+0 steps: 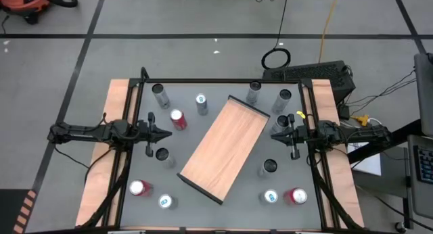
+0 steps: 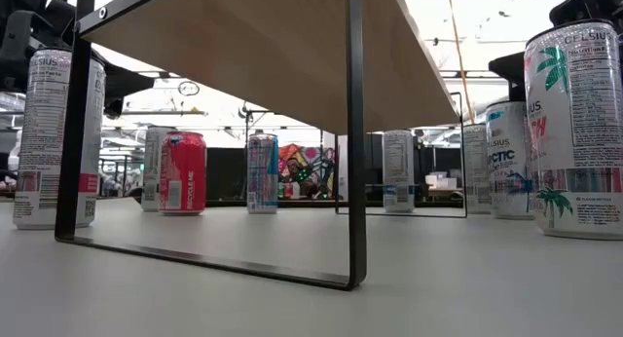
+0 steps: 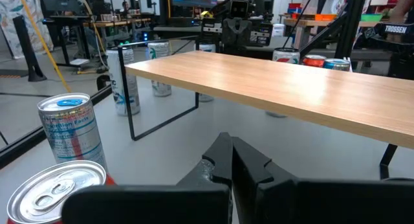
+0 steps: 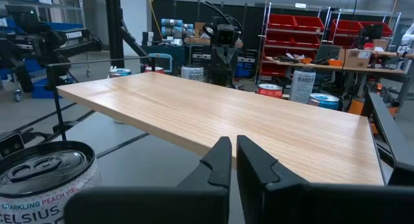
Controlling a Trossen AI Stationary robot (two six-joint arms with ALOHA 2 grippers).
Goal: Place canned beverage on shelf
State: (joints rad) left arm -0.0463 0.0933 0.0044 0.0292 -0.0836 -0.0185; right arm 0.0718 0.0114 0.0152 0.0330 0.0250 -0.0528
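Observation:
The shelf point(image 1: 223, 147), a light-brown wooden board on thin black metal legs, stands slantwise mid-table; it also shows in the low view point(image 2: 273, 45) and in both wrist views point(image 3: 291, 81) point(image 4: 226, 114). Several cans stand upright on the grey tabletop around it. A red can point(image 1: 178, 119) and a blue-and-white can point(image 1: 201, 103) stand near my left gripper point(image 1: 166, 132), which is shut and empty, left of the shelf. My right gripper point(image 1: 274, 133) is shut and empty at the shelf's right, next to a dark-topped can point(image 1: 282, 122).
More cans stand at the far edge point(image 1: 160, 93) point(image 1: 254, 90) point(image 1: 283, 99), near left point(image 1: 139, 188) point(image 1: 166, 202) point(image 1: 162, 155) and near right point(image 1: 269, 168) point(image 1: 270, 197) point(image 1: 296, 196). A black frame point(image 1: 223, 81) borders the table.

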